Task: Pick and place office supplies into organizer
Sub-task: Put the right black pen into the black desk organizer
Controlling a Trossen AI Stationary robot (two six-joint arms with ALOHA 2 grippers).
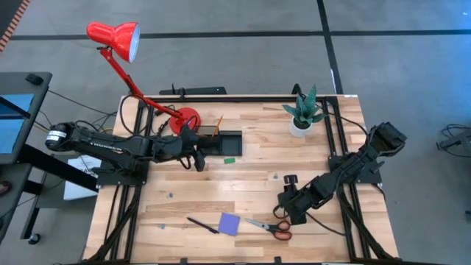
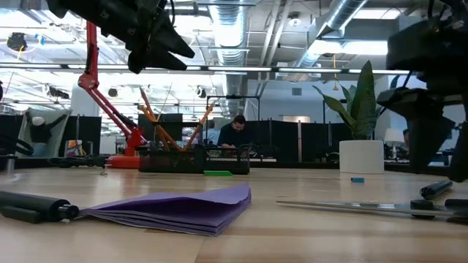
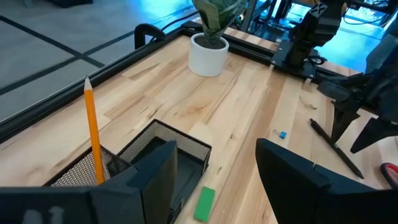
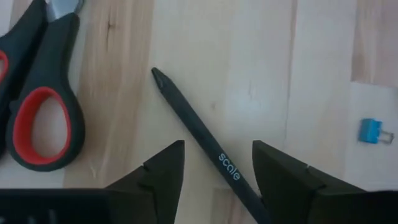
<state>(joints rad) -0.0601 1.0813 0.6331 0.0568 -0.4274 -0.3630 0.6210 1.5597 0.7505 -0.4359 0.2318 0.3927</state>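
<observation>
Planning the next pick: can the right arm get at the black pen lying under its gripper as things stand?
Probably yes. The right gripper is open, with the black pen lying bare on the table between its fingers. The scissors lie off to one side, apart from the pen, so nothing seems to block a descent.

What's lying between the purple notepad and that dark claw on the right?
The red-handled scissors lie between the notepad and the right gripper, seen from above.

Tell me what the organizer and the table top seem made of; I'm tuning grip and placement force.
Organizer: looks like black wire mesh, probably metal; a fine grid shows in its walls, matte finish.
Table top: light wooden planks, with visible grain and joints between strips, smooth and faintly glossy, likely sealed.
</observation>
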